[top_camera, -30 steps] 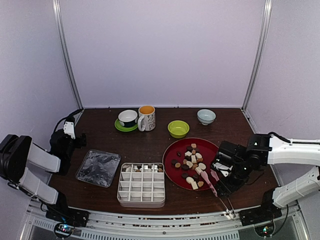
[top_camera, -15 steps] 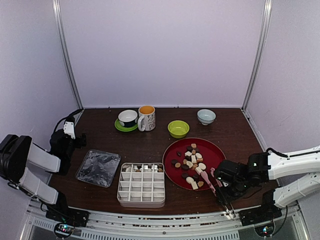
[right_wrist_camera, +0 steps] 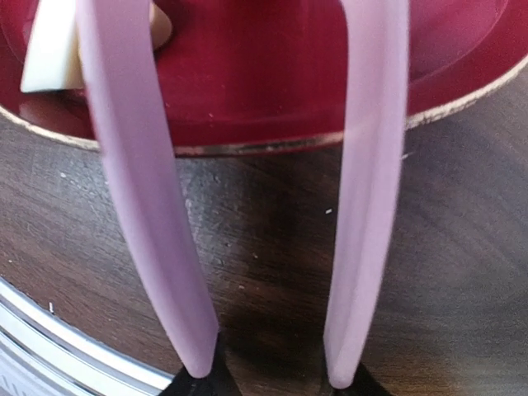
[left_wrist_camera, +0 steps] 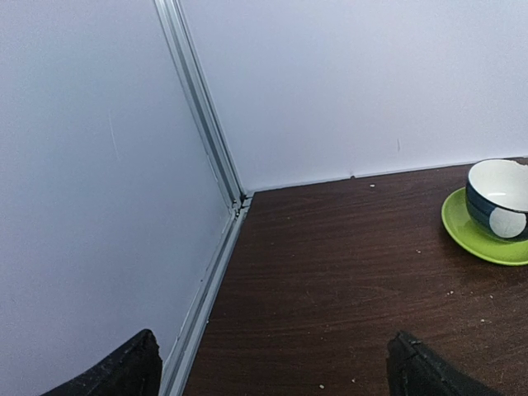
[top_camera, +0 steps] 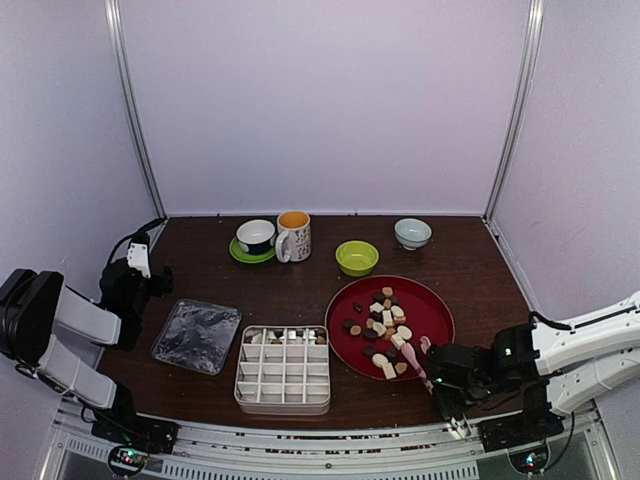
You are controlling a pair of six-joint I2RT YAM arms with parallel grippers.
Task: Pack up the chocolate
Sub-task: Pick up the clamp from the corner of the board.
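Note:
The chocolate (top_camera: 385, 325), many small dark, tan and cream pieces, lies heaped on a red plate (top_camera: 440, 310); a few pieces sit in the back row of a white compartment tray (top_camera: 283, 368). Pink tongs (top_camera: 420, 358) lie with their tips inside the plate's near rim. My right gripper (top_camera: 447, 385) is low at the tongs' handle end. In the right wrist view its black fingers press against the outer sides of both tong arms (right_wrist_camera: 136, 190), which reach over the plate (right_wrist_camera: 272, 82) towards a cream chocolate piece (right_wrist_camera: 49, 58). My left gripper (top_camera: 160, 280) is open and empty at the table's left side (left_wrist_camera: 276, 367).
A clear plastic lid (top_camera: 197, 335) lies left of the tray. Along the back stand a cup on a green saucer (top_camera: 256, 238), a mug (top_camera: 293, 235), a green bowl (top_camera: 357, 257) and a pale bowl (top_camera: 412, 232). The left wrist view shows the cup (left_wrist_camera: 499, 198) and the left wall.
My right arm has dropped low and drawn back toward the near table edge, and its jaws have narrowed onto the tongs' handle. The left arm has not moved.

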